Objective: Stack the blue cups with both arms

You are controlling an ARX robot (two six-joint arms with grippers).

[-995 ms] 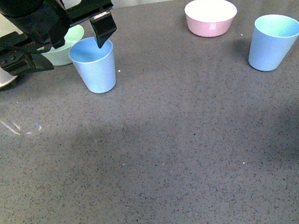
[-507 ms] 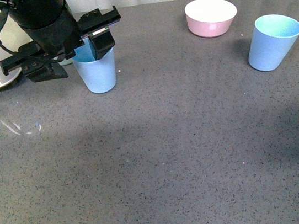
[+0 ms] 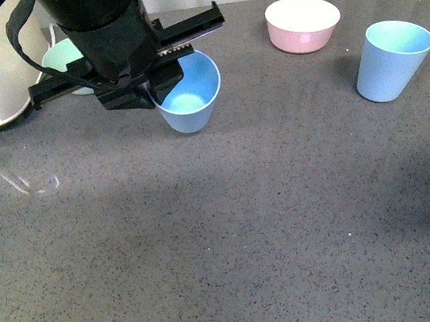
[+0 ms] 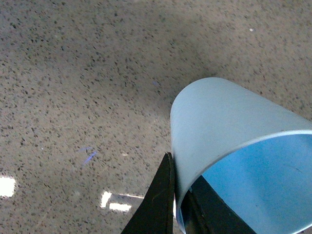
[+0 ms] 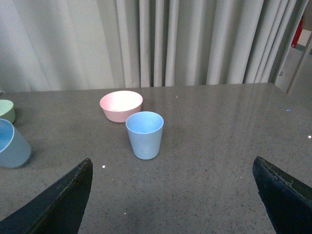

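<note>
Grips first blue cup (image 3: 187, 93) by rim with left hand (image 3: 158, 85), one finger in, one out; tilts it at 11 o'clock over desk (image 3: 248, 228). Keeps right hand (image 5: 173, 197) wide, empty. Shows second blue cup (image 3: 393, 60) upright at 2 o'clock, beside pink bowl (image 3: 304, 23).

Front view: high on the body, pitched down over the desk (image 3: 288, 223), whole working area in frame, far edge at top.

Left wrist view: very close, aimed down at the desk past the tilted blue cup (image 4: 219, 131) pinched in the left end effector (image 4: 179, 204).

Right wrist view: low, set back, facing level across the desk to the curtain (image 5: 195, 44), between the spread fingers of the right end effector (image 5: 170, 168).

Front and right wrist views share the upright blue cup (image 3: 391, 60), pink bowl (image 3: 304, 23) and tilted blue cup. The left wrist view shares only the latter.
</note>
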